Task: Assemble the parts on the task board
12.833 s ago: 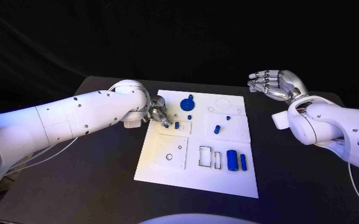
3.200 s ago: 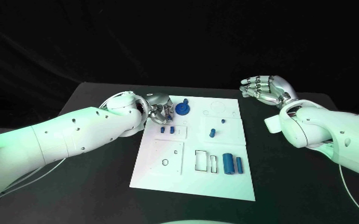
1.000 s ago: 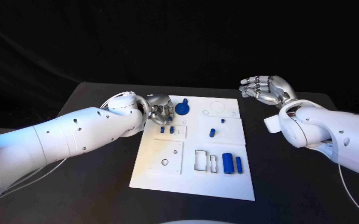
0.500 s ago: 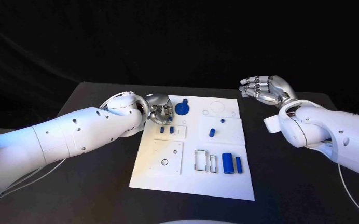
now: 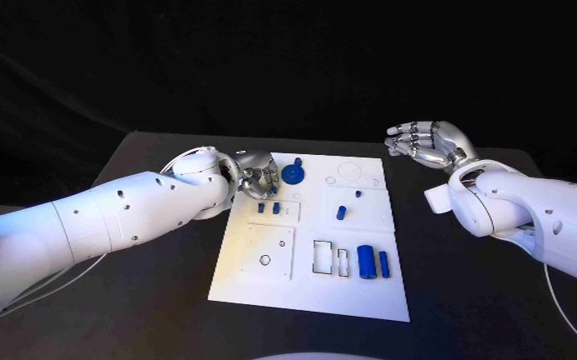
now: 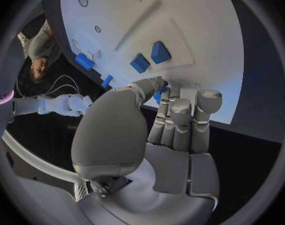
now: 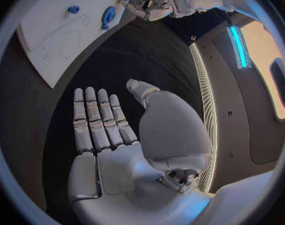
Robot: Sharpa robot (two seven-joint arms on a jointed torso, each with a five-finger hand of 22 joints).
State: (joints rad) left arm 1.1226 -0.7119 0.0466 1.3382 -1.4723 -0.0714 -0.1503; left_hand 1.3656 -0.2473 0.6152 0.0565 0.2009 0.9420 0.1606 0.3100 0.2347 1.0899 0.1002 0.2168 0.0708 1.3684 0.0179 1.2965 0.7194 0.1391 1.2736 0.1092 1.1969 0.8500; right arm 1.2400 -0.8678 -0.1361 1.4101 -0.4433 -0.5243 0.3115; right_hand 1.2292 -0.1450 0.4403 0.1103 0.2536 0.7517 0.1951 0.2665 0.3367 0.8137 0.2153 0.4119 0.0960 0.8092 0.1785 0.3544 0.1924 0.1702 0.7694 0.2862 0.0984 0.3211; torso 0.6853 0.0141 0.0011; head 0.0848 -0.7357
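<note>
While the left hand is reaching over the far-left corner of the task board, its fingers are curled, with gaps between some of them, and the thumb is curling in toward them. A small blue piece is showing between thumb and fingertips, though whether it is pinched or merely touched cannot be told. Just beyond those fingertips two short blue pegs are standing in a raised oblong panel, and a blue disc with a stem is lying beside the hand. Farther from the fingers, a small blue peg is sitting mid-board, and two blue cylinders are lying side by side near the board's near edge, next to a rectangular slot. Off the board's far-right corner, the right hand is hovering above the black table, holding nothing, fingers straight and close together, thumb apart.
</note>
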